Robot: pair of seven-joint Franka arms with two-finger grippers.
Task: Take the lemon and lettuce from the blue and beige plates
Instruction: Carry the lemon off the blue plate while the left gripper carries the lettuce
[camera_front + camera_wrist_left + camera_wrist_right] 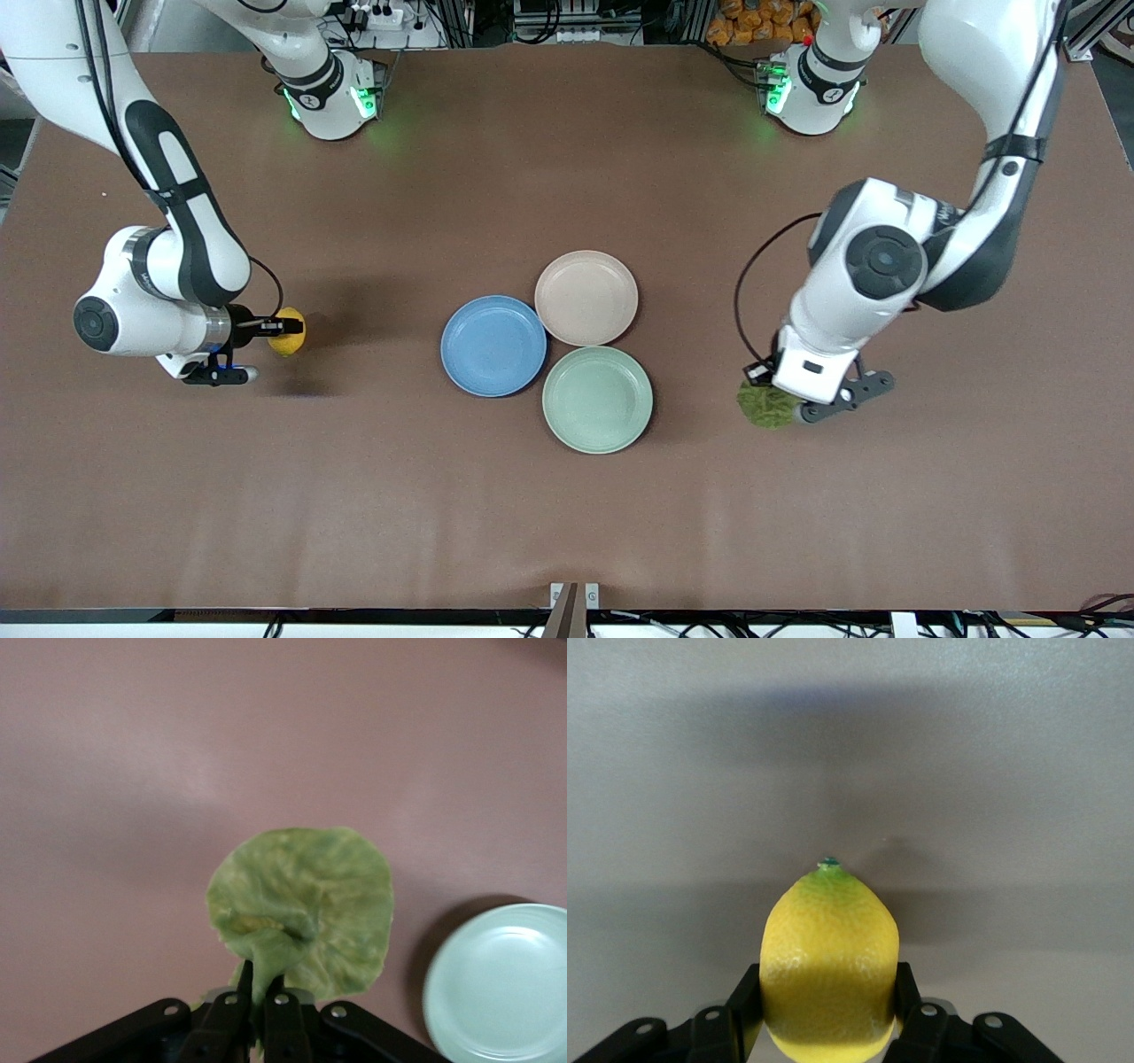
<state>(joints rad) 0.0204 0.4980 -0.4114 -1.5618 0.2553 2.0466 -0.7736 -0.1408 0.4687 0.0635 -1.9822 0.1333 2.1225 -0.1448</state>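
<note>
My right gripper (282, 330) is opening around the yellow lemon (289, 332) over bare table toward the right arm's end; the lemon fills the jaws in the right wrist view (829, 961). My left gripper (772, 400) is shut on the wrinkled green lettuce (767, 405) over bare table toward the left arm's end. In the left wrist view the leaf (303, 904) hangs from the closed jaws. The blue plate (493, 346) and the beige plate (586, 297) sit empty at the table's middle, touching each other.
A pale mint-green plate (597, 399) lies beside the blue plate, nearer the front camera than the beige one, and shows at the edge of the left wrist view (500, 985). Brown table (567, 514) surrounds the plates.
</note>
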